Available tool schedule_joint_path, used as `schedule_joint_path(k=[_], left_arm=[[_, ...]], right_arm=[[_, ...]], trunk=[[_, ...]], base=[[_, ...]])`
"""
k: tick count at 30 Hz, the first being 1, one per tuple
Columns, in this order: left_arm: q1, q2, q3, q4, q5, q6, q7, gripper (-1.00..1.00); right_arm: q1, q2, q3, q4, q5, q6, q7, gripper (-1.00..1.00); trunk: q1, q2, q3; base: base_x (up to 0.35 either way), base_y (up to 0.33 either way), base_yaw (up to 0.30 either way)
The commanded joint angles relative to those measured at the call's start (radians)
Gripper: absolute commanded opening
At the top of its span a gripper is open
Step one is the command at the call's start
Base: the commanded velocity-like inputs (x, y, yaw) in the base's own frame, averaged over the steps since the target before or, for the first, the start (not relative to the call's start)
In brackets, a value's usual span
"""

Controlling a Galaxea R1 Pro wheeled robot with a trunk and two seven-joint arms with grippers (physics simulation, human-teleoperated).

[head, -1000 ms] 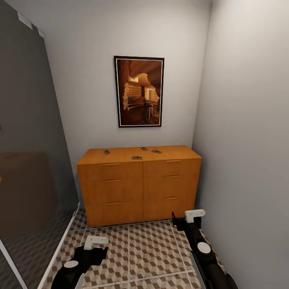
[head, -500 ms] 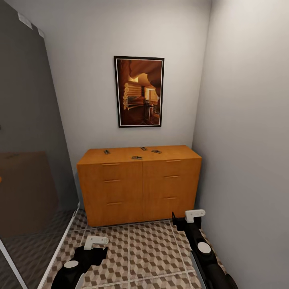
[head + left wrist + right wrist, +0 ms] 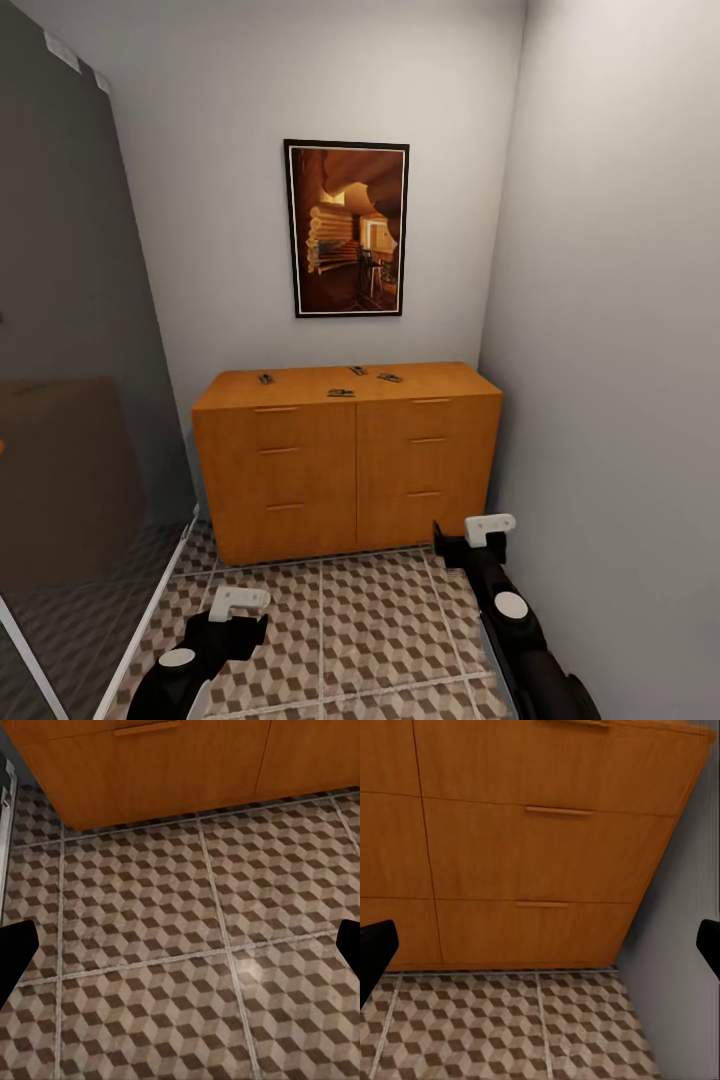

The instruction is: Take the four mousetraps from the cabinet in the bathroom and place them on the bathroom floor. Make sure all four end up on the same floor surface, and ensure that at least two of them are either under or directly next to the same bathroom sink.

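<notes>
All four mousetraps (image 3: pixel 341 392) lie on the cabinet (image 3: pixel 348 460) top, well above and ahead of your left tool (image 3: pixel 238 601) and right tool (image 3: pixel 489 525). Both tools gape, empty. Nothing placed on the bathroom floor (image 3: pixel 375 625) yet.

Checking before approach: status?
Left claw and right claw open, empty. Four mousetraps on cabinet top. Bathroom floor ahead unobstructed.

Orange-brown cabinet (image 3: pixel 346 470) standing on cube-patterned bathroom floor (image 3: pixel 370 625), four small mousetraps (image 3: pixel 341 393) scattered on its flat top
</notes>
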Motion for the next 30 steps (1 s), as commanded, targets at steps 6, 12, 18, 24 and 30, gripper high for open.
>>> schedule_joint_path(k=[6,12,18,24,30], left_arm=[[-0.001,0.0,-0.003,0.001,0.002,0.005,0.006,1.0],[-0.001,0.0,-0.004,0.002,0.002,0.005,0.005,1.0],[-0.001,0.0,-0.005,0.001,0.002,0.005,0.005,1.0],[-0.001,0.0,-0.005,-0.001,0.002,0.005,0.005,1.0],[-0.001,0.0,-0.005,-0.001,0.001,0.005,0.005,1.0]], right_arm=[[-0.073,0.0,0.002,-0.106,0.06,0.188,0.0,1.0],[-0.188,0.002,0.001,-0.13,0.072,0.293,0.003,1.0],[-0.274,0.003,0.001,-0.13,0.072,0.37,0.008,1.0],[-0.412,0.011,0.004,-0.118,0.07,0.475,0.011,1.0],[-0.603,0.034,0.015,0.025,0.068,0.523,0.013,1.0]], trunk=[[0.0,-0.001,-0.001],[0.0,-0.001,-0.001],[0.0,-0.001,-0.001],[0.0,-0.001,-0.001],[0.0,-0.001,-0.001]], base=[[0.0,0.0,0.0],[0.0,0.0,0.0],[0.0,0.0,0.0],[0.0,0.0,0.0],[0.0,0.0,0.0]])
